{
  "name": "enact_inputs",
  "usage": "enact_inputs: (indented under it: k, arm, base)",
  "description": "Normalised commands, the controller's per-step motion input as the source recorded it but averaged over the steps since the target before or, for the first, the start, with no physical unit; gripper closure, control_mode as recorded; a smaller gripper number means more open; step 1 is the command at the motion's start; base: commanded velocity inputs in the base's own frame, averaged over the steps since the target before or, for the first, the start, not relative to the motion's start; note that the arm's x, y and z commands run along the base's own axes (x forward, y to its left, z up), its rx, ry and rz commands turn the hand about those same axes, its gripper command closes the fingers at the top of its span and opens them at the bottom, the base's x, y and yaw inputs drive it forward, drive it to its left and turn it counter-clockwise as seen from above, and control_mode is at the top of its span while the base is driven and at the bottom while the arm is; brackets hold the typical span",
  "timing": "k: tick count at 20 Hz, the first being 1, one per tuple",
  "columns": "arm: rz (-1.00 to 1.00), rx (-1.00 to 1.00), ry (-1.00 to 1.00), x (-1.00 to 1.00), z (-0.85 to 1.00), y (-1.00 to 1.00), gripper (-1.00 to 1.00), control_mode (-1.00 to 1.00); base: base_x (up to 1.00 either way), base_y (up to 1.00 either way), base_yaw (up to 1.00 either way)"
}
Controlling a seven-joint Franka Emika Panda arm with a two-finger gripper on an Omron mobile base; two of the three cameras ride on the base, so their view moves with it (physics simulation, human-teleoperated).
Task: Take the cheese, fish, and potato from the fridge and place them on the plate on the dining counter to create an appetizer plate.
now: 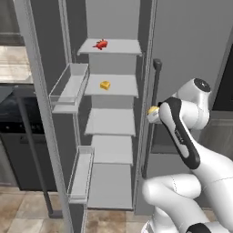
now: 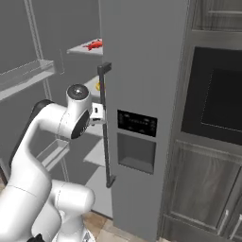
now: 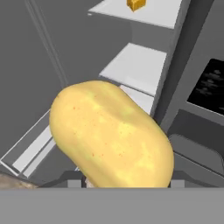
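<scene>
The fridge (image 1: 191, 45) stands open, its pale shelves bare apart from two items. A red fish (image 1: 100, 44) lies on the top shelf (image 2: 93, 45). One shelf lower sits the yellow-orange cheese (image 1: 105, 85), which the hand view catches at its top edge (image 3: 136, 4). My gripper (image 1: 154, 113) hovers just outside the fridge's right edge, at middle-shelf height, shut on the potato (image 1: 152, 109). That yellowish-brown potato (image 3: 111, 135) bulks large in the hand view and covers the fingertips. The plate and the dining counter are out of view.
The open left door carries clear bins (image 1: 68, 86) (image 1: 82, 175). The closed right door has a long bar handle (image 2: 106, 127) and a dispenser panel (image 2: 137, 142). A dark built-in oven (image 2: 217, 99) sits to the fridge's right, and a dark appliance (image 1: 18, 136) to its left.
</scene>
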Motion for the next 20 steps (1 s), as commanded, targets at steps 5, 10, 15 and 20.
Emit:
enact_inputs:
  k: [5,10,15,20]
  arm:
    - [0.00,0.00,0.00,0.00,0.00,0.00,1.00,1.00]
    - [0.00,0.00,0.00,0.00,0.00,0.00,1.00,1.00]
    - [0.00,0.00,0.00,0.00,0.00,0.00,1.00,1.00]
    - [0.00,0.00,0.00,0.00,0.00,0.00,1.00,1.00]
  base:
    - [-0.19,-0.51,0.50]
    - [-0.58,-0.16,0.47]
    - [-0.92,0.00,0.44]
    - [-1.00,0.00,0.44]
